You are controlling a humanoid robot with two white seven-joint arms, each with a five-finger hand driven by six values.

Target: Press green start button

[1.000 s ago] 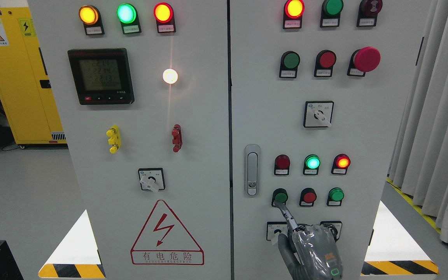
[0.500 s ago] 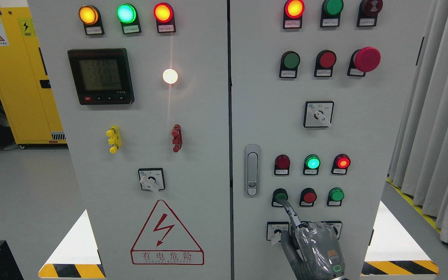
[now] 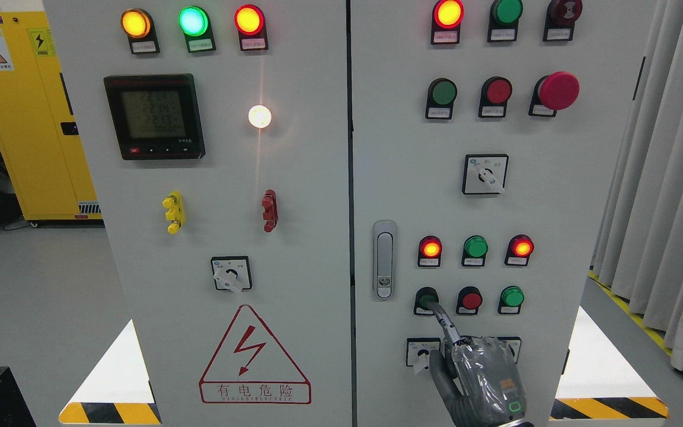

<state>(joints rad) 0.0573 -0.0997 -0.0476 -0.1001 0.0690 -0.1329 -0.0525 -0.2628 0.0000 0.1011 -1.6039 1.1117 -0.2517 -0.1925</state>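
Green start button, low on the cabinet's right door beside the door handle, has the right hand on it: index finger stretched out onto the cap, the others curled in (so only one tip reaches the crowded row). The red button next door stays clear. Nothing is gripped.

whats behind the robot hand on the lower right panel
Behind the right hand are two selector switches: the left selector switch shows in part, while the other is mostly covered, so its setting is hidden.
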